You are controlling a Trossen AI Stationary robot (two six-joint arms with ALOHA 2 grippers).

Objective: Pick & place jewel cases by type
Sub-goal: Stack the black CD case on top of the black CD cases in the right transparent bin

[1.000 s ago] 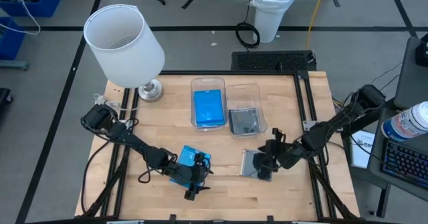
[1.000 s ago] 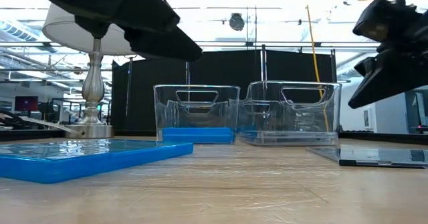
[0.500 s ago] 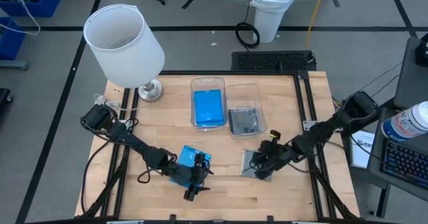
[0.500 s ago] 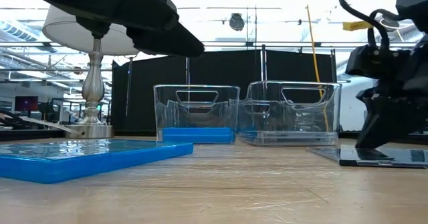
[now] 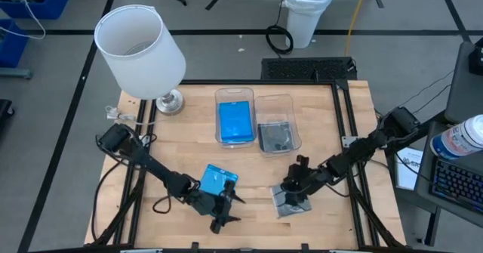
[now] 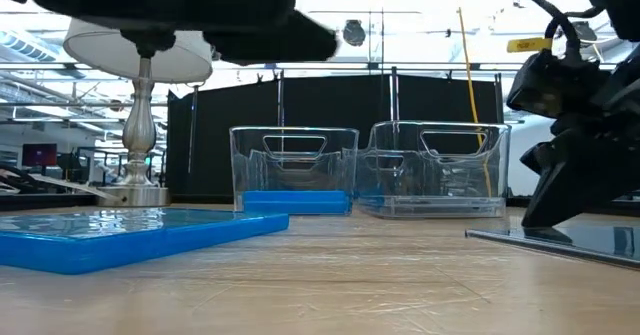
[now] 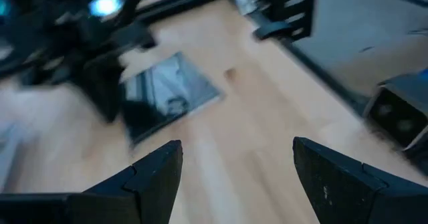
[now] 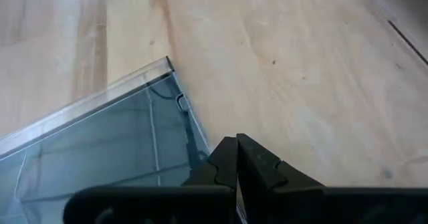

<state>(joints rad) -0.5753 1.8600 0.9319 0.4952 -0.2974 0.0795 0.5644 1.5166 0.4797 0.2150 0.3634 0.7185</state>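
Right wrist view: right gripper pinched on 1 grey jewel case edge.
Risk: thin grip slips, case drops short of grey bin; left gripper wide, empty.

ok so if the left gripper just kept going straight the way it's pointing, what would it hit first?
Probably the dark grey jewel case. The left wrist view looks past the open left gripper across bare table to that case, with the right gripper at it. Depth is blurred, so the left gripper might pass beside it.
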